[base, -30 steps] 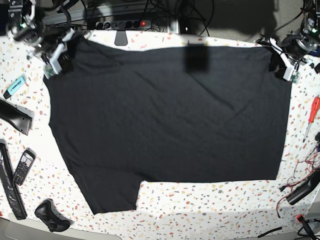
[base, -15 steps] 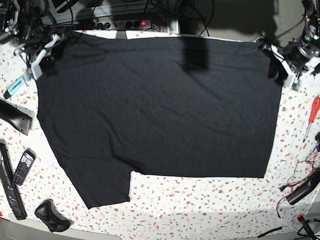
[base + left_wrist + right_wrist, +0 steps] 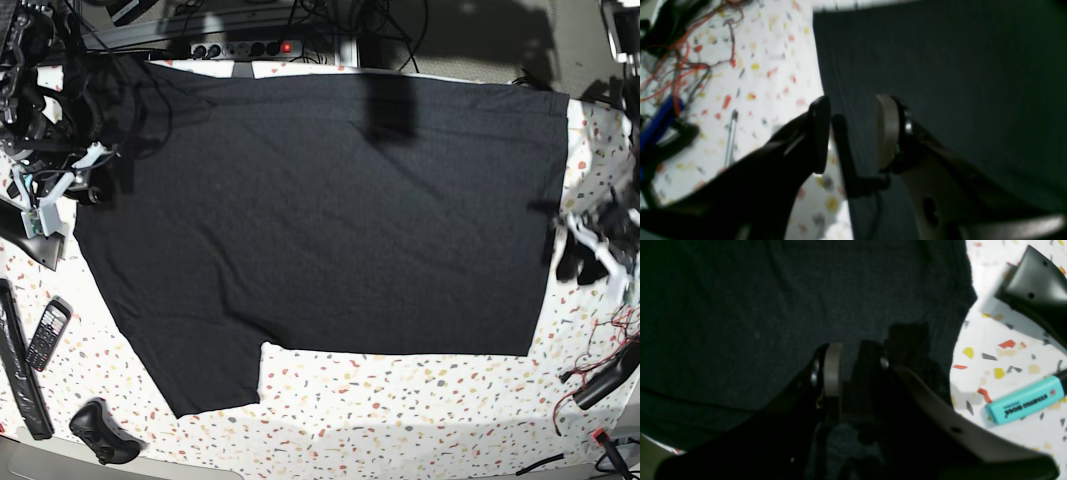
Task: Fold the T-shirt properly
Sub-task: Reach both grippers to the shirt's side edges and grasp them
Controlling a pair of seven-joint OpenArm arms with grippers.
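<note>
Shirt: we see the large plain black soft-cotton T-shirt (image 3: 320, 220) spread flat on the white speckled tabletop (image 3: 420, 410), one sleeve pointing toward the near left corner; no print shows.
Left gripper (image 3: 853, 133): our jaws stand part open at the shirt's edge, one finger over the bare tabletop, the other over cloth. A dark strip between them may be the hem or a shadow; the blur leaves that unsettled, so we judge nothing is pinched.
Right gripper (image 3: 848, 370): the jaws are nearly closed with a narrow gap. All is black between them, but no cloth is gripped.
Nearby clutter: a turquoise highlighter pen (image 3: 1023, 403) and a black plastic handle-shaped piece (image 3: 1037, 286) lie just beside the shirt's edge by our right gripper; red and black loose wires (image 3: 680, 63) lie near our left one.
Risk: if one side grips and the other misses, we judge a lift would skew the fold. A low sweep could drag the highlighter or snag the wires.
</note>
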